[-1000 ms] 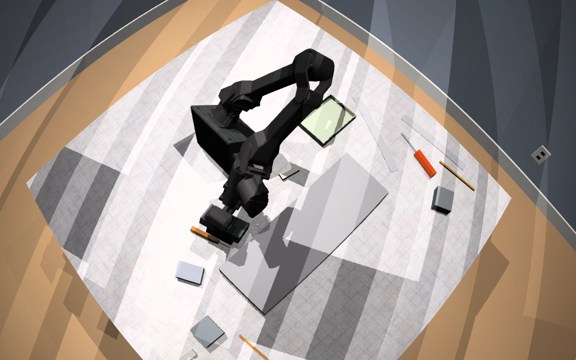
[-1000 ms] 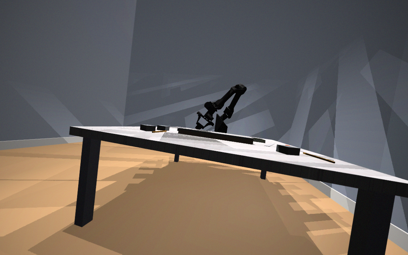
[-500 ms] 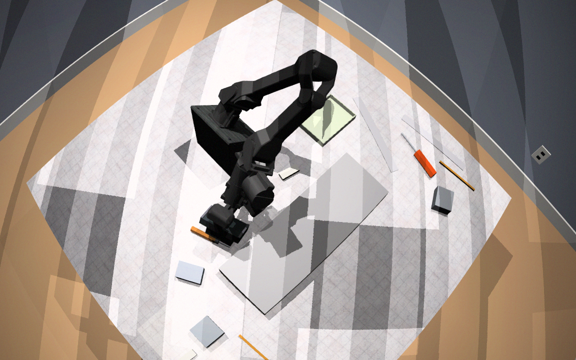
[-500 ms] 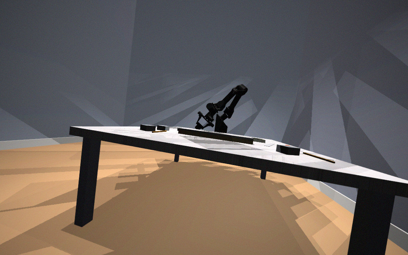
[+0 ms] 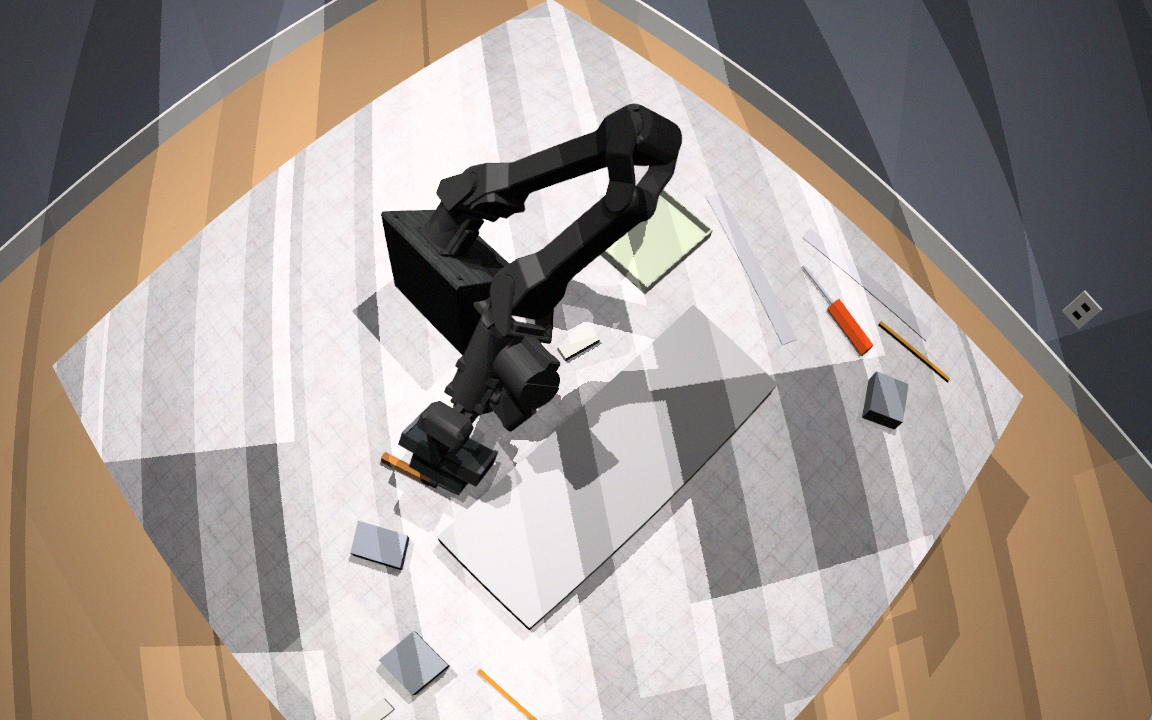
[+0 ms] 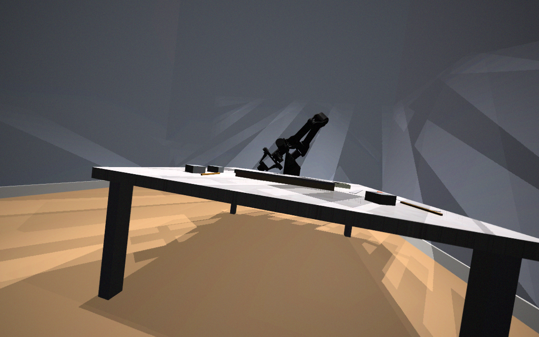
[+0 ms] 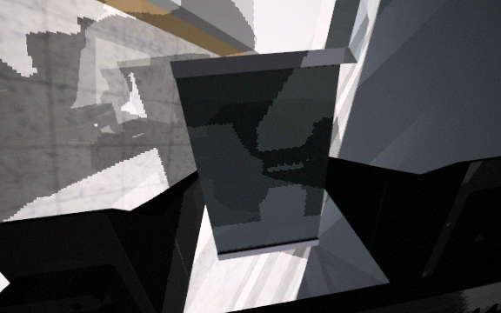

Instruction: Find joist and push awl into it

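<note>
My gripper (image 5: 448, 458) (image 6: 269, 165) is shut on the stud finder (image 7: 255, 174), a dark box that fills the middle of the wrist view. The gripper hides most of it in the top view. They are just off the left end of the pale floor panel (image 5: 616, 447) (image 6: 284, 179), low over the table. An orange handle (image 5: 396, 463), apparently the awl's, lies beside and partly under the gripper; its other end is hidden. The pale green tray (image 5: 665, 255) (image 6: 342, 184) is behind the panel, partly under the arm. No hole can be made out in the panel.
Grey blocks (image 5: 380, 544) (image 5: 414, 662) (image 5: 884, 399) stand around the panel. A small white block (image 5: 579, 342) lies behind it. A red-handled screwdriver (image 5: 850, 327), a pencil (image 5: 914, 351) and clear strips (image 5: 755, 273) are on the right. Another pencil (image 5: 506, 694) is in front.
</note>
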### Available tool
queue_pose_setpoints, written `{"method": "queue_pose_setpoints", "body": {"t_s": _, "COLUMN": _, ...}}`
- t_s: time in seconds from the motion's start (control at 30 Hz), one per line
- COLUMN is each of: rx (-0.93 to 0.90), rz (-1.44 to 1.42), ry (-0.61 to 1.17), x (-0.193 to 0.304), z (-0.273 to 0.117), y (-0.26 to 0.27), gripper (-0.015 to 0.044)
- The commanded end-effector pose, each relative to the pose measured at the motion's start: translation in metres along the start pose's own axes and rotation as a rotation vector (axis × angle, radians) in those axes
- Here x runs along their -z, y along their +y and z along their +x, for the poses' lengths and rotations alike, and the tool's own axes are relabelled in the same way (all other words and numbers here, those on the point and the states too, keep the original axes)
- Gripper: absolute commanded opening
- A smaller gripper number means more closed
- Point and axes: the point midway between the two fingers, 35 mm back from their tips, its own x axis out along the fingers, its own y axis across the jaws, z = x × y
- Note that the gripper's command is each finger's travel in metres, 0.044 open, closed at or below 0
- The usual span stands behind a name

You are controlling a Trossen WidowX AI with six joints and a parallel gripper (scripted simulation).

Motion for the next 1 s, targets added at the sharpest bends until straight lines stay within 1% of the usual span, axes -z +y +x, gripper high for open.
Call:
{"method": "queue_pose_setpoints", "body": {"t_s": 0.0, "rx": 0.041, "rz": 0.010, "ry": 0.001, "x": 0.000, "z": -0.001, "y": -0.001, "gripper": 0.0000}}
{"method": "queue_pose_setpoints", "body": {"t_s": 0.5, "rx": 0.139, "rz": 0.025, "ry": -0.016, "x": 0.000, "z": -0.004, "y": 0.002, "gripper": 0.0000}}
{"method": "queue_pose_setpoints", "body": {"t_s": 0.97, "rx": 0.133, "rz": 0.021, "ry": -0.018, "x": -0.002, "z": 0.005, "y": 0.010, "gripper": 0.0000}}
